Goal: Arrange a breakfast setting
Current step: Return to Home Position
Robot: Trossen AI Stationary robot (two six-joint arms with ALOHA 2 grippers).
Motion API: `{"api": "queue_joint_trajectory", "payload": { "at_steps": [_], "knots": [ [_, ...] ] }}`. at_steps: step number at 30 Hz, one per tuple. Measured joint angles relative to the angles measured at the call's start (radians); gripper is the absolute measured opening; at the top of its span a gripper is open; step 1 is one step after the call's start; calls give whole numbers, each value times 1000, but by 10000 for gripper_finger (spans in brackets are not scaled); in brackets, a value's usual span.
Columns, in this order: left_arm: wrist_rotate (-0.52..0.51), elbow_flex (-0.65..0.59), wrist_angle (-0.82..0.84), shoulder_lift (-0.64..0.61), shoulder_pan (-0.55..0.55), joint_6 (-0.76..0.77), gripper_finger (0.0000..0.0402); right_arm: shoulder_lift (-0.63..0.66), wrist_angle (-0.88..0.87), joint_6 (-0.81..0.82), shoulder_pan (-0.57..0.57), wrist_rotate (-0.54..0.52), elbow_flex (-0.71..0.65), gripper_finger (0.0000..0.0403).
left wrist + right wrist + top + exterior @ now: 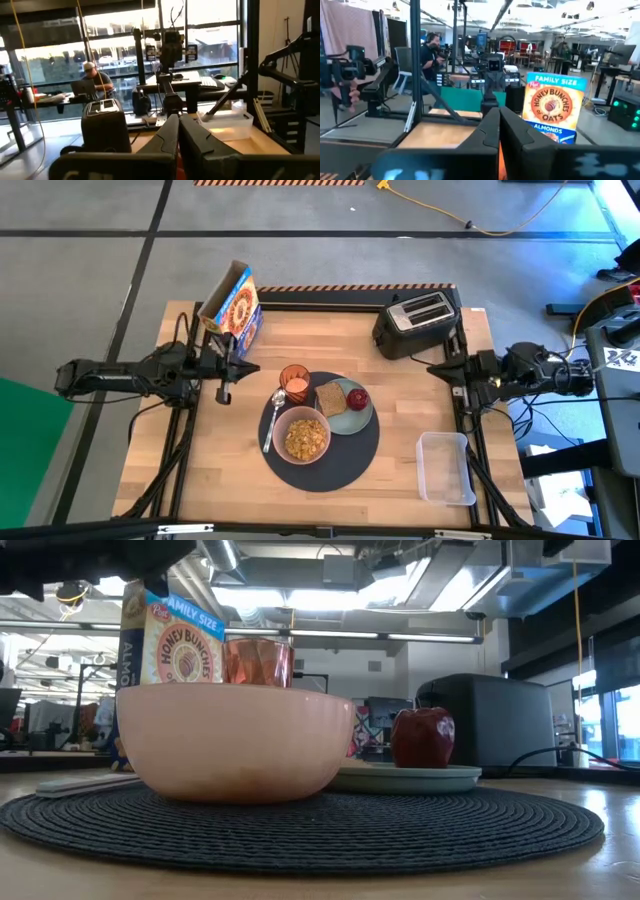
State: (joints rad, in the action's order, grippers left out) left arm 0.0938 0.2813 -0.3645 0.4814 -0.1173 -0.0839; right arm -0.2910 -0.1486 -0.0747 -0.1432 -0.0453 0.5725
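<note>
The round dark-grey mat [322, 442] lies at the table's middle and near side. On it stand the pink bowl [305, 436] with cereal, the pale-green plate [350, 412] with the toast slice [331, 398] and red fruit [357, 398], and the small amber cup [293, 380]. The metal spoon [272, 420] lies along the mat's left edge. My left gripper [248, 368] is shut and empty left of the cup. My right gripper [434, 368] is shut and empty right of the plate. The low view shows the bowl [236, 743], fruit [422, 737] and cup [258, 662].
A cereal box [232, 306] stands at the far left. A black toaster [416, 322] stands at the far right. A clear plastic tub [446, 468] sits at the near right. A person sits beyond the table in the wrist views.
</note>
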Motion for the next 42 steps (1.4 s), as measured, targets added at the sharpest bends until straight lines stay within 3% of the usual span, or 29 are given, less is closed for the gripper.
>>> {"api": "queue_joint_trajectory", "payload": {
  "at_steps": [8, 12, 15, 22, 33, 42],
  "knots": [
    [-4, -109, -4, -81, 0, 3, 1, 202, -131, -7, 0, -78, -53, 0],
    [-14, -215, -154, -127, 0, 10, 1, 286, -147, -9, 0, -67, -84, 0],
    [-34, -273, -283, -147, 0, 31, 1, 287, -157, -4, 0, -65, -114, 0],
    [46, -274, -266, -150, 1, 22, 0, 287, -141, -3, 0, -84, -171, 0],
    [47, -274, -196, -150, 1, 20, 0, 288, -127, 4, 0, -82, -192, 0],
    [47, -274, -137, -150, 1, 23, 0, 288, 169, 73, 0, -94, -410, 0]
  ]
}}
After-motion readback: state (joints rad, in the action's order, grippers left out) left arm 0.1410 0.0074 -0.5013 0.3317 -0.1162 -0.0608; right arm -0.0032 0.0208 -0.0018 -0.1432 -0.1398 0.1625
